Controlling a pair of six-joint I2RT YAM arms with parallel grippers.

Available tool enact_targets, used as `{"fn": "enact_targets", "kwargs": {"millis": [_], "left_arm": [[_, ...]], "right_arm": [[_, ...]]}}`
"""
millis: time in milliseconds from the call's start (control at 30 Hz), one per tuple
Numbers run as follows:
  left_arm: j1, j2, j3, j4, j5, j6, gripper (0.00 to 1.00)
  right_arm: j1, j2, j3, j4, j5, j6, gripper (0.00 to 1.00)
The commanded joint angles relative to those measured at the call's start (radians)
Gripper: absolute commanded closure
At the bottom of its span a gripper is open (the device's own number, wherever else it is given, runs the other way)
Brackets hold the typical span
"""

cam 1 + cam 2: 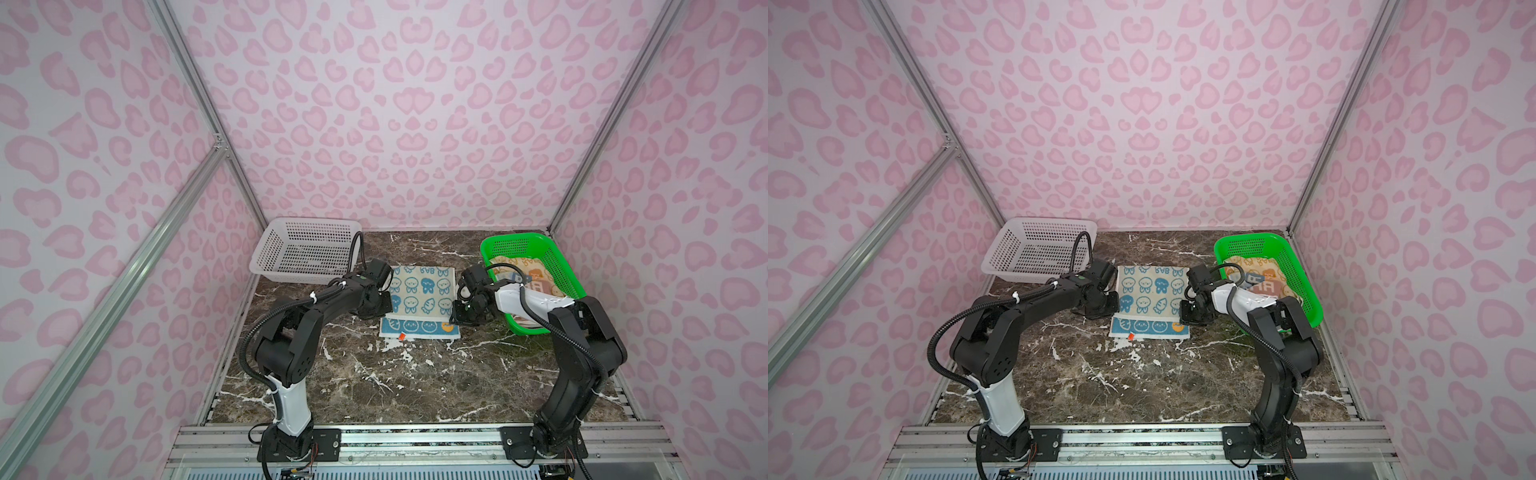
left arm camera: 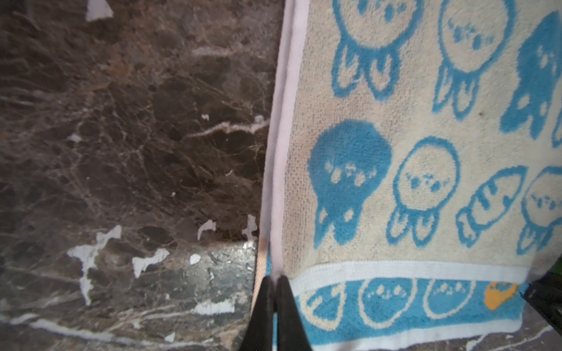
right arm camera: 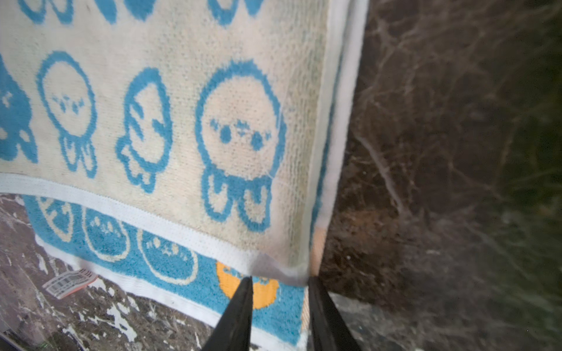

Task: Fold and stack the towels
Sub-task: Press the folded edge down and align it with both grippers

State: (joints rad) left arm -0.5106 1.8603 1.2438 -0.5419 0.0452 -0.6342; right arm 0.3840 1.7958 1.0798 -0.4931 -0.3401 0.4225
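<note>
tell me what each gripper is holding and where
The left gripper pinches the blue towel by the hem at a corner of its folded-over layer. The right gripper, jaws apart at the other corner, holds nothing.

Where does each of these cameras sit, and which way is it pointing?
Top views: twin cameras high at the front, looking down on the table, both arms and the blue towel.
Left wrist: on the left arm, looking along the left gripper, shut on the towel's edge; only its black tips show.
Right wrist: likewise behind the right gripper, open at the towel's other side.
Shared: all four show the blue towel.
</note>
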Motion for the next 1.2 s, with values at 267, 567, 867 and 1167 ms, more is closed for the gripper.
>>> {"fn": "enact_targets", "kwargs": {"millis": [267, 567, 867, 1167], "left_arm": [[-0.002, 0.006, -0.004, 0.022, 0.004, 0.008, 0.97], [0.0, 0.007, -0.003, 0.017, -0.004, 0.014, 0.97], [0.001, 0.007, 0.002, 0.011, -0.01, 0.022, 0.97], [0.019, -0.024, 0.035, -0.022, -0.027, 0.038, 0.97]], "right_arm": [[0.0, 0.03, 0.041, -0.019, 0.06, -0.026, 0.81], [0.0, 0.025, 0.064, -0.04, 0.079, -0.049, 0.85], [0.002, 0.026, 0.074, -0.052, 0.092, -0.068, 0.97], [0.012, -0.006, 0.114, -0.094, 0.107, -0.075, 1.0]]}}
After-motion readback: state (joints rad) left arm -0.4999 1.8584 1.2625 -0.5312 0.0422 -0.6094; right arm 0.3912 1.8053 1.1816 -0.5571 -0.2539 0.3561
